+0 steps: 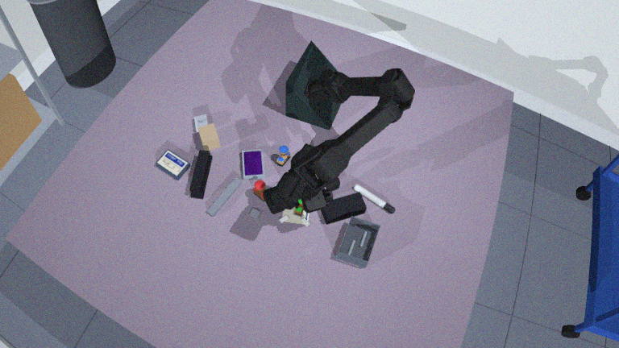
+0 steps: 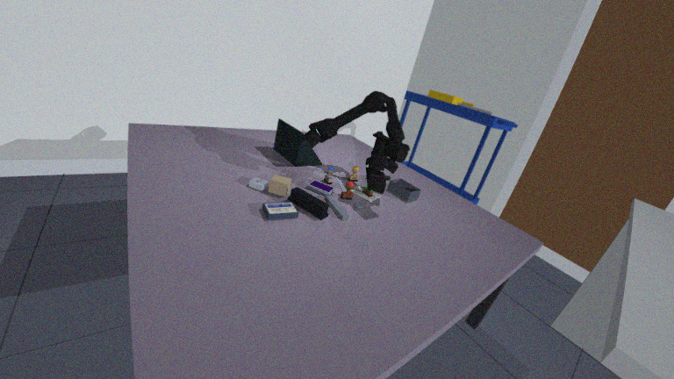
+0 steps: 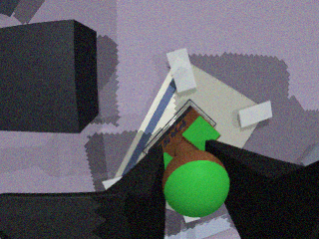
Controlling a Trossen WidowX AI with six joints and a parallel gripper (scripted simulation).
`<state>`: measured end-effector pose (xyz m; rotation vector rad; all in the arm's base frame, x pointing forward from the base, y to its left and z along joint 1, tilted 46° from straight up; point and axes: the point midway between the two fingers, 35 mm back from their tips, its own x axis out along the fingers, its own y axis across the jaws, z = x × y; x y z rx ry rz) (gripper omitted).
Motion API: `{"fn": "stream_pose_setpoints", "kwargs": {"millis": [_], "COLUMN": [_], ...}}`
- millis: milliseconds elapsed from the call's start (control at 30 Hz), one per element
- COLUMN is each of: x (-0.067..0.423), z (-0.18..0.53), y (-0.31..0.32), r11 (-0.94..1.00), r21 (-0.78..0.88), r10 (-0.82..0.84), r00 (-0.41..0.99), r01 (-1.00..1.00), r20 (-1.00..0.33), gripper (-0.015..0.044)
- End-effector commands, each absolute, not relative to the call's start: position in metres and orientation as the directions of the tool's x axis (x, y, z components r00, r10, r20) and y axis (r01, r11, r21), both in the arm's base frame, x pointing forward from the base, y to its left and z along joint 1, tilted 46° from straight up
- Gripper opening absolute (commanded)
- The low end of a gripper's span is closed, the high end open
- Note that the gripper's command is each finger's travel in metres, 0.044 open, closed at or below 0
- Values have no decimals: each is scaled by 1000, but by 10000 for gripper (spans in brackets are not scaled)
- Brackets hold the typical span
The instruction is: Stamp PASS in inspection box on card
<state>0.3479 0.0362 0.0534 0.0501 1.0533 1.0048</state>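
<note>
My gripper (image 1: 300,206) (image 2: 369,187) (image 3: 183,150) is shut on the PASS stamp (image 1: 300,203) (image 2: 368,189) (image 3: 197,186), which has a green round knob, a brown neck and a brown base with green patches. The stamp stands upright over the cream card (image 1: 290,217) (image 2: 373,196) (image 3: 222,100), with its base at the outlined inspection box (image 3: 197,108). I cannot tell whether the base touches the card. Four white pieces of tape sit on the card's corners. The purple ink pad (image 1: 252,163) (image 2: 320,186) lies to the left, apart from the gripper.
A red-knobbed stamp (image 1: 259,187) (image 2: 349,188) stands close to the left of the card, and a blue-knobbed stamp (image 1: 283,152) (image 2: 329,173) stands behind it. A black block (image 1: 342,207) (image 3: 47,76) lies right beside the card. A grey tray (image 1: 356,240), a white marker (image 1: 373,197), a grey bar (image 1: 223,196) and a long black block (image 1: 200,173) lie around.
</note>
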Motion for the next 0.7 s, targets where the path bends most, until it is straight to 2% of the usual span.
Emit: {"fn": "stream_pose_setpoints", "kwargs": {"millis": [0,667], "x": [348,347], "z": [54,63], "y": [36,25], "r11": [574,575], "r21": [476,475], "r10": [708,707], "r00": [112,112], "r01": [-666,-666], "r20": [-698,-699], "gripper": [0,0]}}
